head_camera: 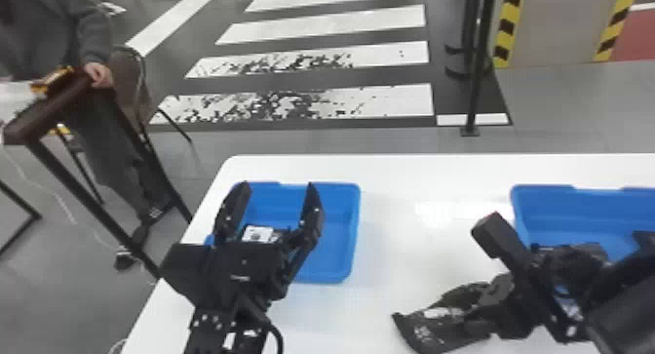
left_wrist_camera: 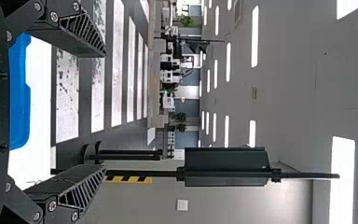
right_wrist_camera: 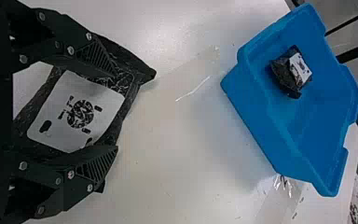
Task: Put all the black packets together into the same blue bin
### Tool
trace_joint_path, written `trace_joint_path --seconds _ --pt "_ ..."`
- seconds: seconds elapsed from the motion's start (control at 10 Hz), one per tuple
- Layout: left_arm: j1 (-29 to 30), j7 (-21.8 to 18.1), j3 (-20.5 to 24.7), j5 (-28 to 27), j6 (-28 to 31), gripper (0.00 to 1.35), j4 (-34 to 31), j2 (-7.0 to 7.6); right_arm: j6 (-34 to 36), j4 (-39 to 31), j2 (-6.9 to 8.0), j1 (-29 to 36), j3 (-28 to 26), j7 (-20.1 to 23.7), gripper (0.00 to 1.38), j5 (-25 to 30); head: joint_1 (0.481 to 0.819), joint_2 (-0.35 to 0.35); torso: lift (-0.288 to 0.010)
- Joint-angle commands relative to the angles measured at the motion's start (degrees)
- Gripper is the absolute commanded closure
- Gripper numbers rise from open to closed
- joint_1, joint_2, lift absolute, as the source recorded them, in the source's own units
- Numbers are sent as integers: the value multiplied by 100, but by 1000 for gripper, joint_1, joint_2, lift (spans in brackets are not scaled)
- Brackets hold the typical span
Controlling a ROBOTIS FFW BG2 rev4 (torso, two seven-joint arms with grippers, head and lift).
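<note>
1. Right wrist view: black packet point(right_wrist_camera: 77, 112) lay on the table point(right_wrist_camera: 182, 154), beneath the right gripper point(right_wrist_camera: 116, 112). Its fingers stood apart above the packet; no pinch was apparent.
2. Step in hand, as judged: picking this packet up. A good grasp wanted a little more descent, fingers straddling the body evenly, then a slow squeeze until the loose wrap bunched between the pads. Catching only a slack edge risked a slip or tear.
3. After that, a level lift, high enough to clear the rim of the left-hand blue bin point(head_camera: 351, 189), seemed right. A smaller-looking packet point(right_wrist_camera: 291, 72) already sat inside it; releasing low beside that one would have been wise.
4. Left gripper point(head_camera: 280, 192) was spread wide and empty, raised near that bin. It needed to stay out of the incoming path.
5. Textures: packet wrap creased, glossy, limp at the corners; label pale, flat, round-cornered, with dark print. Bin smooth moulded plastic, walls sloping, corners rounded, rim notched. Fingertips wedge-shaped, ribbed. Tabletop white, hard, faintly reflective.
</note>
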Motion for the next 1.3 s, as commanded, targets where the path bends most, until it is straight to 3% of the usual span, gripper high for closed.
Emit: trace_joint_path --seconds 0.0,0.5,0.7,1.2 --pt "11 0 19 0 -12 190 15 0 98 -66 2 13 3 -26 1078 81 695 237 -110" --pt "25 0 42 -11 -82 191 57 0 154 -235 -7 98 -65 -167 1104 93 695 230 -110" --pt "39 0 31 -23 -138 191 57 0 27 -741 -15 393 -374 -325 1104 127 695 233 -110" --pt "53 0 76 -34 -279 191 57 -9 -226 -2443 37 1152 -2145 -685 1104 355 695 177 -110"
